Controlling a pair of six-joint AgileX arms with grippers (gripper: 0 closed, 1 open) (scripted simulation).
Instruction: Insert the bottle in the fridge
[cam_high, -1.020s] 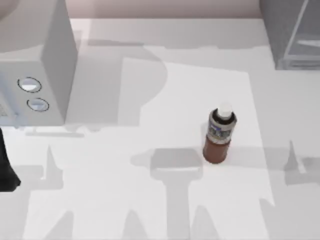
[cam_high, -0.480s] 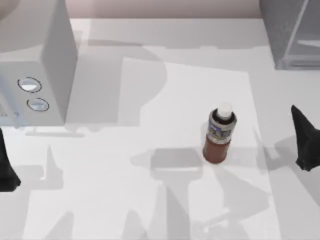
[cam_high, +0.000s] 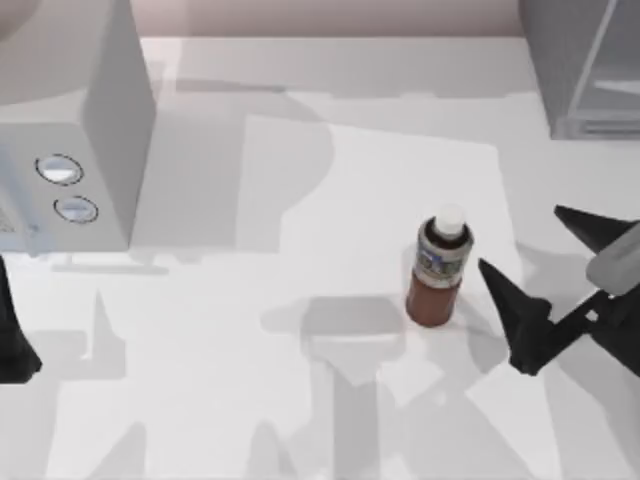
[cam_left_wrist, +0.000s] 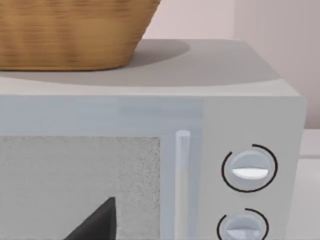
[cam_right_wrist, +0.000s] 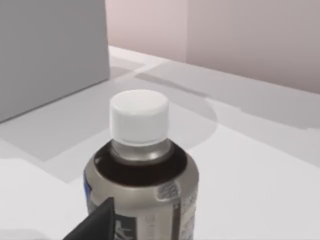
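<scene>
Two arms appear from above. Top view: the small upright bottle (cam_high: 439, 268), white-capped with a grey-and-blue label band and a reddish-brown lower body, stands on the white table (cam_high: 300, 400) right of centre. The right gripper (cam_high: 528, 258) reaches in from the table's right edge, its two dark pointed fingers (cam_high: 520, 318) spread wide; the nearer fingertip lies just beside the bottle without touching it, the other is farther back toward the right edge. The large dark grey box-shaped fridge (cam_high: 585, 65), with a pale glassy panel in light edges, occupies the far right corner, well apart from the bottle. A light grey box with two round dials (cam_high: 70, 130) stands at the far left. The left gripper (cam_high: 12, 330) sits parked at the left edge; whether it is spread or closed cannot be told.

Left wrist view: the dialled box (cam_left_wrist: 200, 150) is seen face-on, carrying a woven tan basket (cam_left_wrist: 75, 32) on its top. One dark fingertip (cam_left_wrist: 97, 224) shows low in front.

Right wrist view: the bottle (cam_right_wrist: 141, 170) stands close ahead, upright, cap on. One dark fingertip (cam_right_wrist: 97, 222) shows beside its label.
</scene>
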